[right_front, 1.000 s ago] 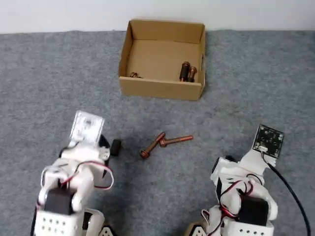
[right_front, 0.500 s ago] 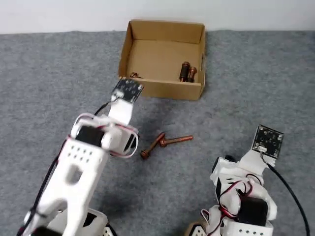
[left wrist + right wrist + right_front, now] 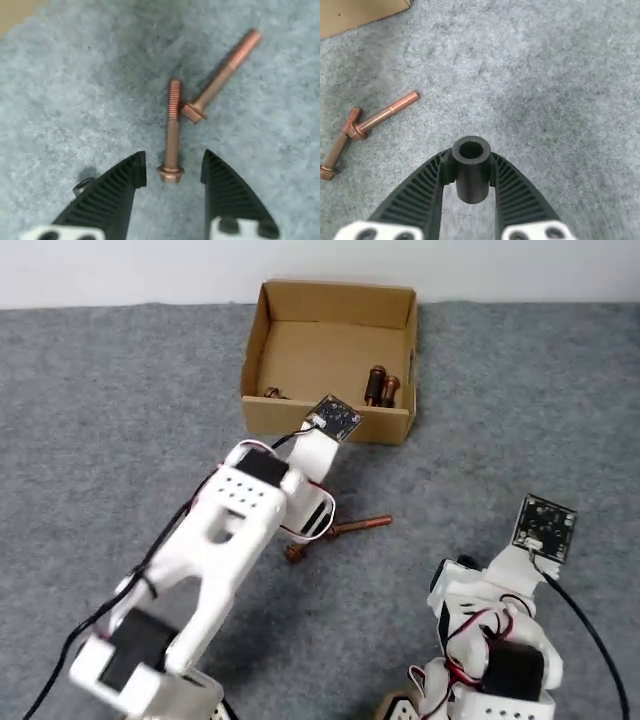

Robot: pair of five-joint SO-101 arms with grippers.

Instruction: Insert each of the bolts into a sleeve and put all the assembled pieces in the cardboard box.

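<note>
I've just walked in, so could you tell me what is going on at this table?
The left gripper hovers open over one of two loose bolts, its jaws either side of the bolt's head. The right gripper holds a black sleeve. Assembled pieces lie in the cardboard box.

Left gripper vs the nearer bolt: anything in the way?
Nothing visible. The open left gripper hangs over the head end of the nearer bolt; the second bolt rests its head against that shank farther up.

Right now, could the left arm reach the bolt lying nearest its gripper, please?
Probably yes: the left gripper is open, straddling the head of the bolt; a second bolt only touches its shank.
</note>
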